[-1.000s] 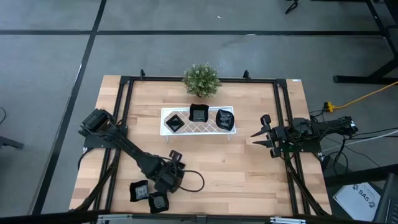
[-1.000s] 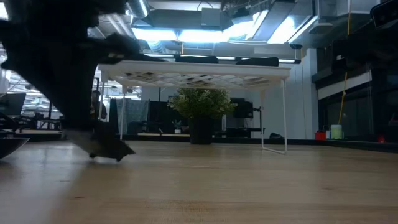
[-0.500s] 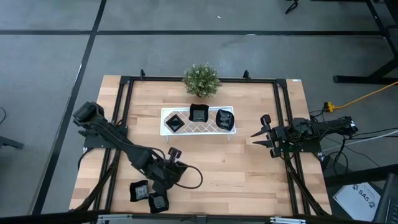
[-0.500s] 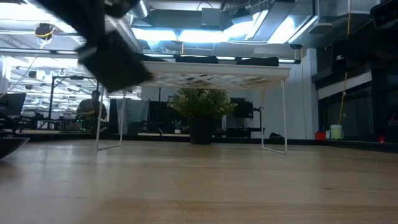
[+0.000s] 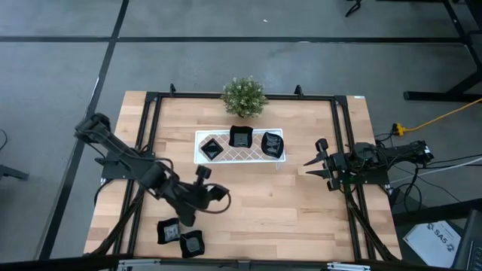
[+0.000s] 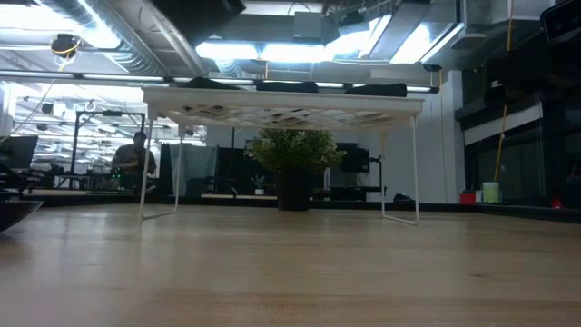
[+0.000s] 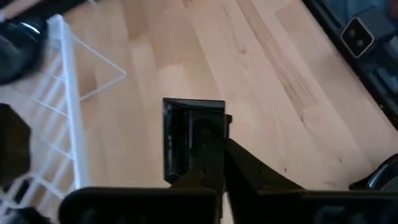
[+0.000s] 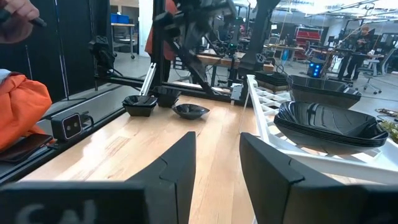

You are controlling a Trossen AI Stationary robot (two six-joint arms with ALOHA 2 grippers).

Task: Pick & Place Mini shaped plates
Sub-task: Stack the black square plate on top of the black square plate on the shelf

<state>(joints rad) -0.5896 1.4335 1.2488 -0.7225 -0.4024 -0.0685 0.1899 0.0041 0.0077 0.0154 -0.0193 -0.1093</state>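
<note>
My left gripper (image 5: 213,190) hangs over the table's middle-left, near the white tray (image 5: 200,158), and is shut on a small black squarish plate (image 7: 193,134). In the low view only a dark shape (image 6: 195,9) shows at the top edge. Three stacks of mini plates sit on the tray's lattice top (image 5: 212,150) (image 5: 239,137) (image 5: 272,144). Three more lie flat on the table near its near-left corner (image 5: 167,230) (image 5: 193,244). My right gripper (image 5: 318,162) waits open at the table's right edge, touching nothing. My left gripper holds the squarish plate by the rim (image 7: 208,163) nearest the fingers, pinched between them; the fingers themselves hide the exact place. The plate juts out beyond the fingertips, lifted clear of the wood, its hollow side facing the wrist camera.
A small green potted plant (image 5: 244,96) stands behind the tray at the far edge. The tray stands on thin white legs (image 6: 416,168). Black frame rails (image 5: 147,135) (image 5: 343,135) run along the left and right sides. Bare wood (image 5: 279,203) lies between the tray and the near edge.
My left gripper has risen from just above the table, carrying the plate up out of the low view's top edge. It has moved almost straight up. My right arm has kept still.
</note>
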